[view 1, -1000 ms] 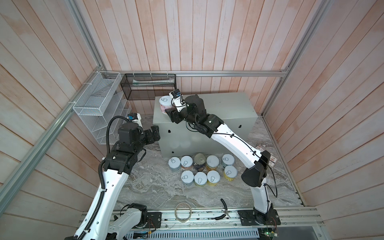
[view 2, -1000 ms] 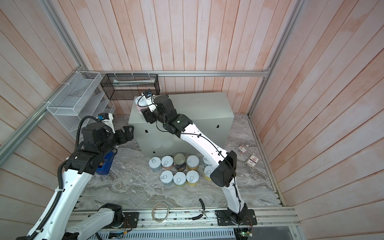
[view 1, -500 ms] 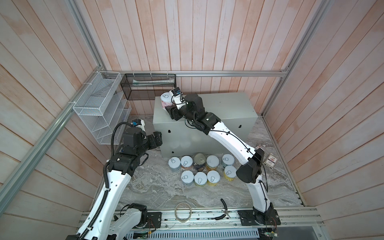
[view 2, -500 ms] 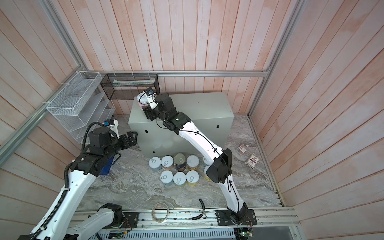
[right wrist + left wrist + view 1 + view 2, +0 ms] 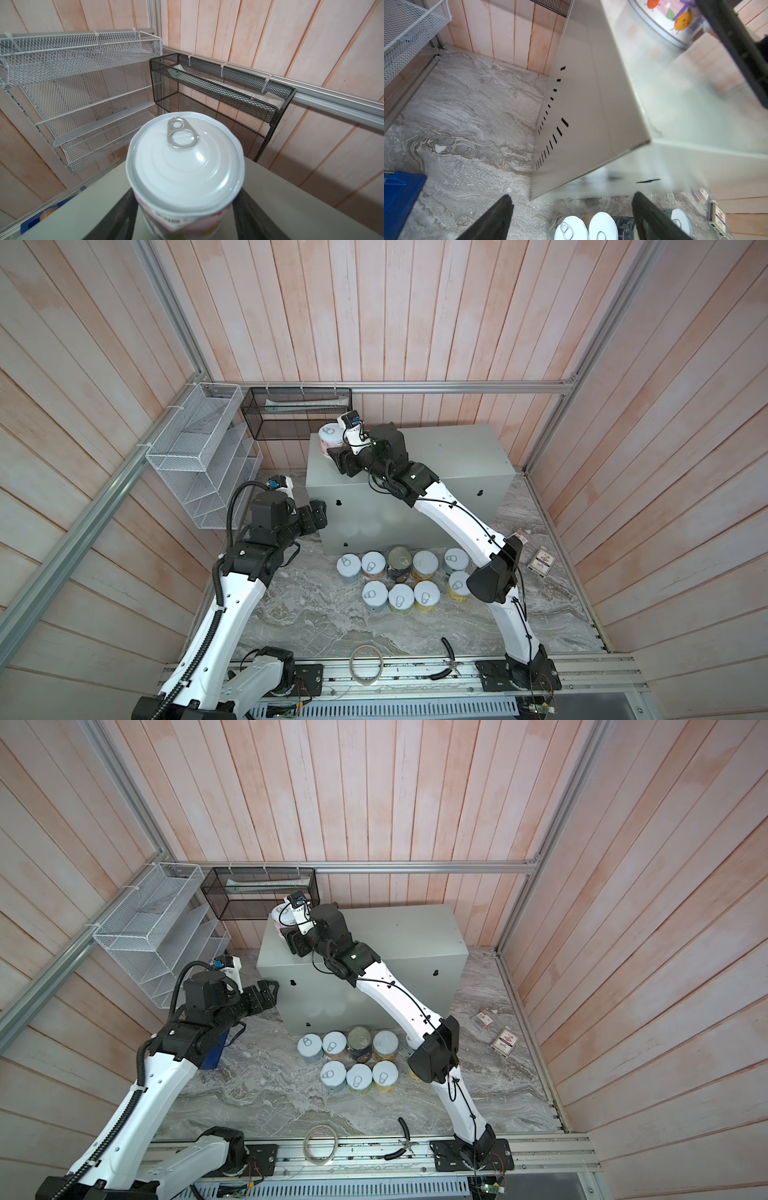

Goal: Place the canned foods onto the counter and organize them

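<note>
The right gripper (image 5: 185,200) is clamped on the pink can (image 5: 185,158), one dark finger against each side of its lower body. The can stands upright, with a bright silver pull-tab lid and a pastel pink label printed with small orange and green cartoon fruits. In both top views it sits at the back left corner of the counter (image 5: 457,456), a pale grey-green metal box with a flat top. Whether its base touches the top or hangs just above it cannot be told.

The left gripper (image 5: 572,196) is spread with nothing between its fingers, near the counter's front left corner.

Nine more cans (image 5: 401,597) stand in two rows on the marble surface (image 5: 316,614) just before the counter. Among them is a taller navy can (image 5: 400,563).
</note>
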Controlling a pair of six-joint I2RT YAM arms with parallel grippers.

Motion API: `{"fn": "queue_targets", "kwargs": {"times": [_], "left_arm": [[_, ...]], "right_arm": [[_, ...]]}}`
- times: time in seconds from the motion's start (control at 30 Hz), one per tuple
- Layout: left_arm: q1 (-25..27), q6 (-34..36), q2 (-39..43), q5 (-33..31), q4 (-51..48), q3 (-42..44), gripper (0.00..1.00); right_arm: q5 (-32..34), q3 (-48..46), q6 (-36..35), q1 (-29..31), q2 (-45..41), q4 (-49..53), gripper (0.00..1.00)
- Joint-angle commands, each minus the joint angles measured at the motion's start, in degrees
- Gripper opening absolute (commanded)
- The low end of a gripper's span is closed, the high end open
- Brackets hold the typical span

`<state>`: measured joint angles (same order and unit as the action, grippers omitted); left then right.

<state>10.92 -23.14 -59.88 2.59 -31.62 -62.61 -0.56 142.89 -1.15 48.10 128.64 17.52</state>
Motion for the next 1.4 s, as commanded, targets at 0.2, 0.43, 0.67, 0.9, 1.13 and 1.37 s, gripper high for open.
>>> {"fn": "queue_targets", "kwargs": {"times": [0.2, 0.43, 0.67, 0.9, 1.13, 1.37], "left_arm": [[-0.21, 0.65, -0.55, 0.40, 2.00, 1.77, 0.92], [-0.28, 0.75, -0.59, 0.54, 2.48, 2.47, 0.92], [-0.32, 0.82, 0.09, 0.53, 3.33, 3.97, 0.92], [-0.27, 1.01, 1.79, -0.67, 1.59, 4.16, 0.99], [0.58, -0.21, 5.19, -1.94, -0.33, 6.82, 1.00], [7.76, -4.29, 8.27, -6.76, -1.43, 10.21, 1.00]], "right_arm": [[-2.17, 4.57, 0.58, -0.20, 3.62, -2.95, 0.69], [-2.41, 6.77, 1.01, -0.28, 5.26, -3.51, 0.69], [-1.99, 8.18, 1.45, -0.28, 6.40, -3.12, 0.69], [-1.46, 7.74, 1.40, -0.04, 2.99, -1.38, 0.75], [3.69, -1.18, -0.61, 1.75, -7.34, -0.38, 0.83], [12.82, -21.25, -1.31, 4.56, -22.69, -3.04, 0.84]]}}
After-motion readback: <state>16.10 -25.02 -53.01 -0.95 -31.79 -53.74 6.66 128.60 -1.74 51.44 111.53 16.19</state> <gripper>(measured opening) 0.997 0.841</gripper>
